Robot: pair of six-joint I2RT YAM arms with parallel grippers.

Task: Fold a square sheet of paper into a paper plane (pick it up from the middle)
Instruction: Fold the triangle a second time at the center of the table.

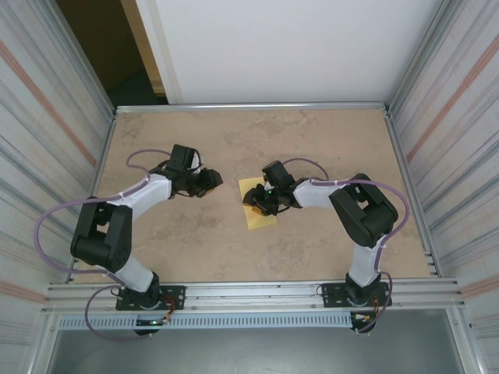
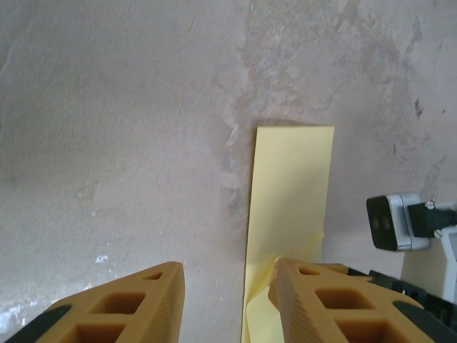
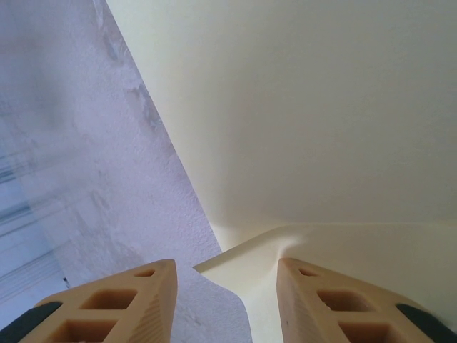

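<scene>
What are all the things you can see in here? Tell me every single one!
paper: one, pale yellow, middle of the table, partly under the right claw
table: one, blotchy beige, beneath everything
side walls: two, grey striped, left and right
rail: one, silver, along the near edge
arms: two, white and black, bolted to the rail
left claw: one, tan fingers, open, next to the paper
right claw: one, tan fingers, open, over the paper
</scene>
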